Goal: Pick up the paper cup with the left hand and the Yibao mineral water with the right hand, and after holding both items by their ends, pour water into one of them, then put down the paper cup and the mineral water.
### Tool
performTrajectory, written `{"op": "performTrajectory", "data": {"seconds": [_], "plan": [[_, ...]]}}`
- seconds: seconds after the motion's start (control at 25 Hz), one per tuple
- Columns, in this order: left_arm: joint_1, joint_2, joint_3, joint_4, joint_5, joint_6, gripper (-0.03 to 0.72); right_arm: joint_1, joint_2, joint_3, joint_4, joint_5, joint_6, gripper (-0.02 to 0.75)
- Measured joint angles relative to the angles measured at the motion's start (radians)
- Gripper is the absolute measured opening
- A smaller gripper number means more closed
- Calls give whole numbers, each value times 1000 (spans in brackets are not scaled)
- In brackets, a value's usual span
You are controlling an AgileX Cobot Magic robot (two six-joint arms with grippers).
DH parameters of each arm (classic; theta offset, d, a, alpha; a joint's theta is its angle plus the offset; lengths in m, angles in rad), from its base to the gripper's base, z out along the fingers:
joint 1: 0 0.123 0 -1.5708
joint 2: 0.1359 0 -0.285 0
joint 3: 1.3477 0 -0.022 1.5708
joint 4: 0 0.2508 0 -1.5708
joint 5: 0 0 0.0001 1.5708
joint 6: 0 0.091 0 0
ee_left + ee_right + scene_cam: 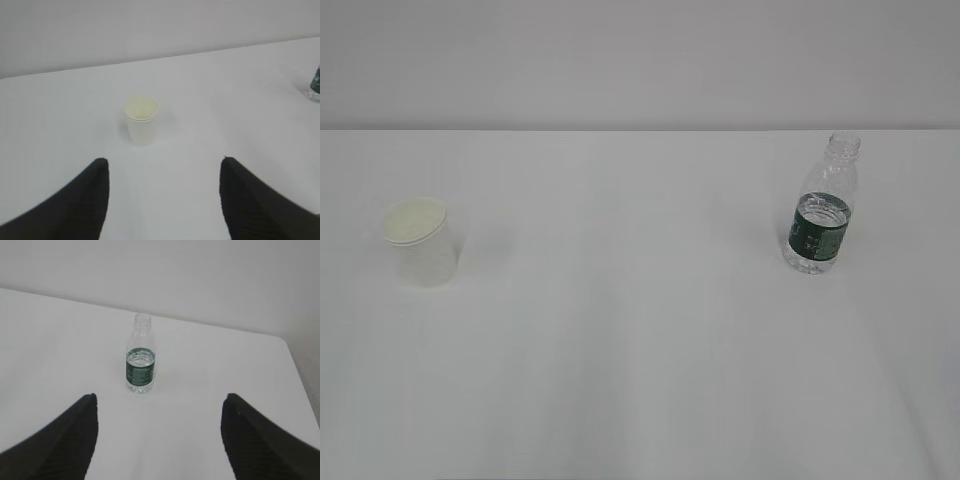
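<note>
The white paper cup [423,245] stands upright on the left of the white table; in the left wrist view the cup [141,120] is ahead of my left gripper [163,165], which is open and empty, well short of it. The Yibao mineral water bottle [821,206], capless with a green label, stands upright on the right; in the right wrist view the bottle [140,356] is ahead and a little left of my right gripper [159,400], open and empty. Neither gripper shows in the exterior view.
The white table [640,350] meets a pale wall at the back. The table's right edge [300,385] shows in the right wrist view. The bottle's base [315,89] peeks in at the right edge of the left wrist view.
</note>
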Motion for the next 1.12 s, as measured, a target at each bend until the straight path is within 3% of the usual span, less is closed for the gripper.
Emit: {"op": "performTrajectory", "data": {"seconds": [0.52, 0.76, 1.12], "plan": [[0, -5, -45, -87, 301, 9, 471, 0, -136, -7, -7, 323, 25, 581], [0, -5, -45, -87, 381, 9, 463, 0, -138, 25, -7, 347, 32, 580], [0, -7, -13, -84, 351, 9, 436, 0, -138, 46, -8, 331, 36, 573]]}}
